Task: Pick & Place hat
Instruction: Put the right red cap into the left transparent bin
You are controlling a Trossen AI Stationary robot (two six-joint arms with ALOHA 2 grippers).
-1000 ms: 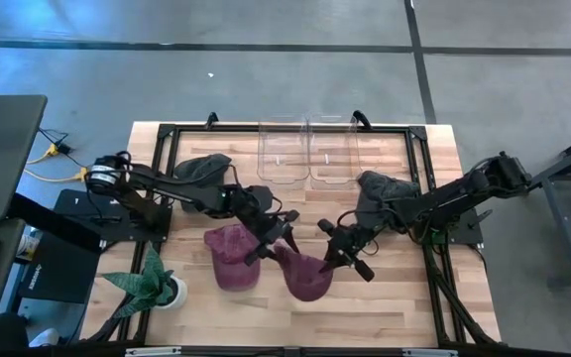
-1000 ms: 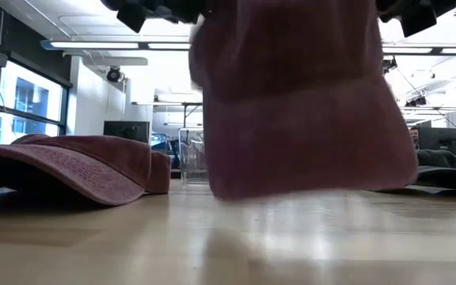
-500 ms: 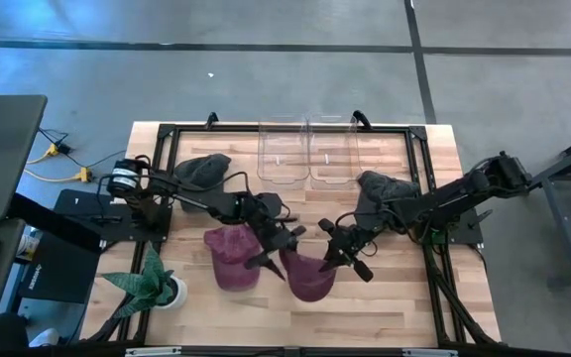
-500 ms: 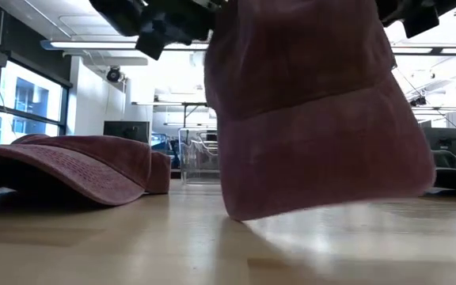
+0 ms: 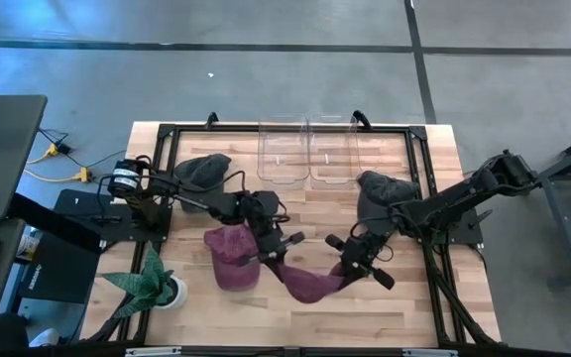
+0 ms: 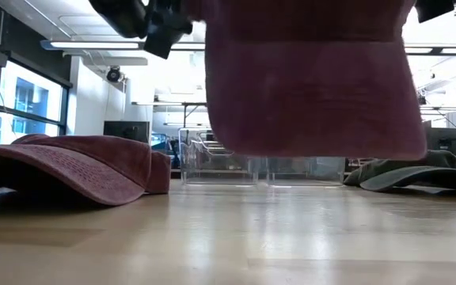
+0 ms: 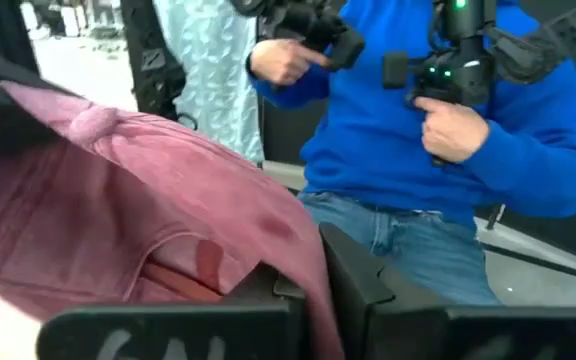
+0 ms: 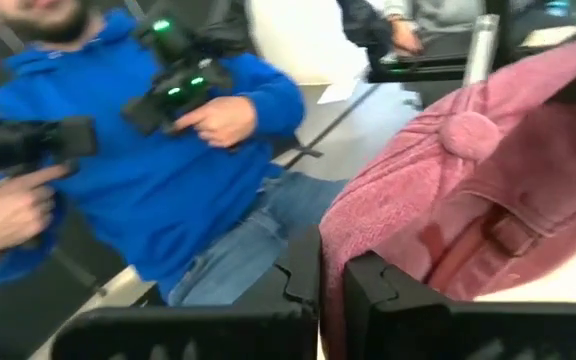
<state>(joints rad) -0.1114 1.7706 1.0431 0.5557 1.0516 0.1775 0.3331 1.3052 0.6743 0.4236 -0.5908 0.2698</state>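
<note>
I have the maroon hat [image 5: 305, 283] pinched between both arms, left gripper [image 5: 263, 251] clamped on one edge and right gripper [image 5: 355, 260] on the other; it has risen clear of the tabletop [image 5: 404, 302] near the front edge since a moment ago. So the pick looks done. A second maroon hat [image 5: 228, 260] lies just beside it, the clear bins [image 5: 305, 154] stand at the back edge.

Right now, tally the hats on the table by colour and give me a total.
Maroon hats: 2, one lying flat and one held up between the left gripper and right gripper
Dark grey-green hats: 2, one back left and one back right
Total: 4
</note>
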